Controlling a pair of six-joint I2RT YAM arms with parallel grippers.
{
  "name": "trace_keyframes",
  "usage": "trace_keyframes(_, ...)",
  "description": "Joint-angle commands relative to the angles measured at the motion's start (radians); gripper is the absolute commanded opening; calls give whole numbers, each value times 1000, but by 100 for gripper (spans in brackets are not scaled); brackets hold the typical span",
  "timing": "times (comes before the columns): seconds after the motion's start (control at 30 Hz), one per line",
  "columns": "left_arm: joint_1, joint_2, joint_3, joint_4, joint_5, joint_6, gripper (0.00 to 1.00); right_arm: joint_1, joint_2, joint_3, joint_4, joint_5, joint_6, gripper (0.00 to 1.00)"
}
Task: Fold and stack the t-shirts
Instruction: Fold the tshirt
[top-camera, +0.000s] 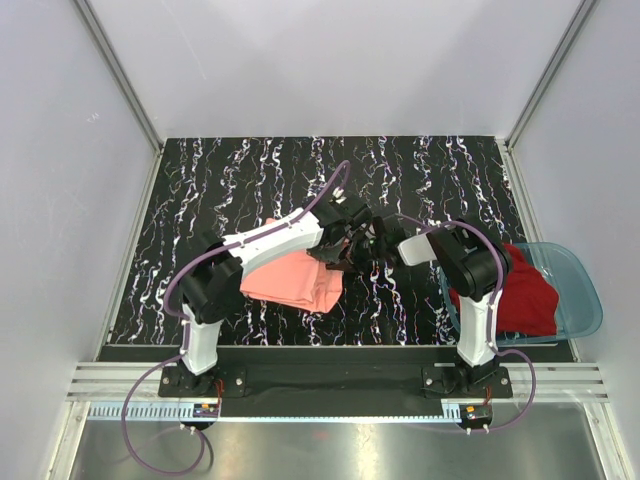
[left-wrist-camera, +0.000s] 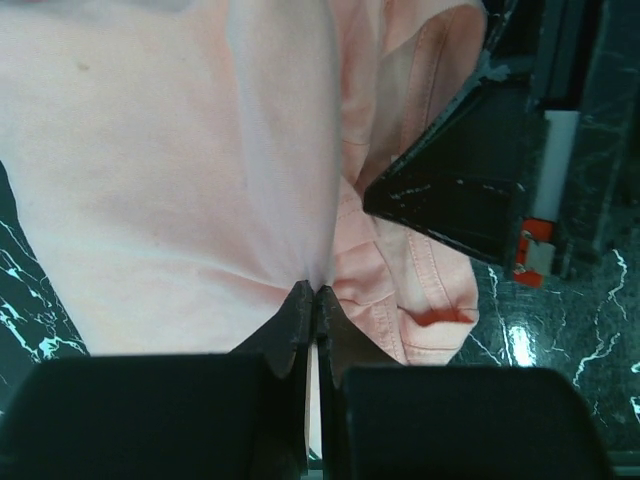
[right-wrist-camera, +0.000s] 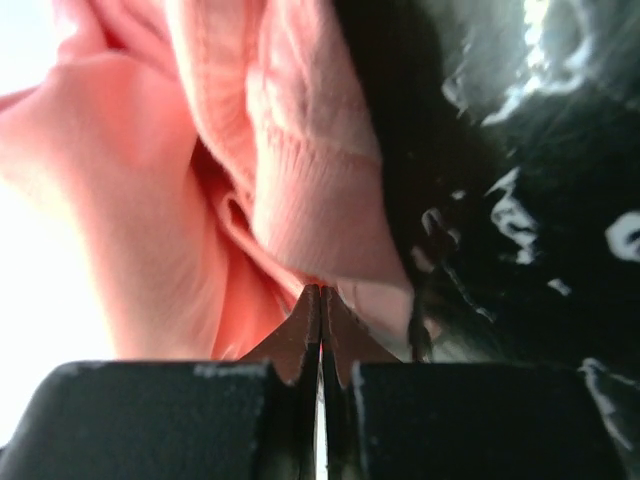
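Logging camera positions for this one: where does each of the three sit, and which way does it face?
Top external: above and behind, looking down on the table; left arm and right arm show, bases nearest.
Left wrist: on the left arm, looking along the left jaws, shut on the pink shirt; right jaws at upper right.
Right wrist: on the right arm, looking along the right jaws, shut on the same shirt.
Shared: all three see the pink shirt.

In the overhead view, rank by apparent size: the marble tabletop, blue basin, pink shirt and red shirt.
Largest first: marble tabletop, blue basin, then pink shirt and red shirt, too alike to rank, each partly hidden.
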Motion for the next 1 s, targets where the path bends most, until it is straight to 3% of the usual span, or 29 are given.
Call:
trace_keyframes(0.0,0,-61,47,1,46,-7,0,16,1,28,-162,103,-32,0)
trace_keyframes(0.23,-2,-67,62,-4,68,-23,0,55,-65,56,-345,291,-170,0)
trace_keyframes(0.37,-2,-78,78,-2,88,-36,0,69,-59,44,-347,342,-198,0)
trace_keyframes(0.97,-37,-27,119,-2,144,-69,0,78,-48,-2,-276,311,-173,0)
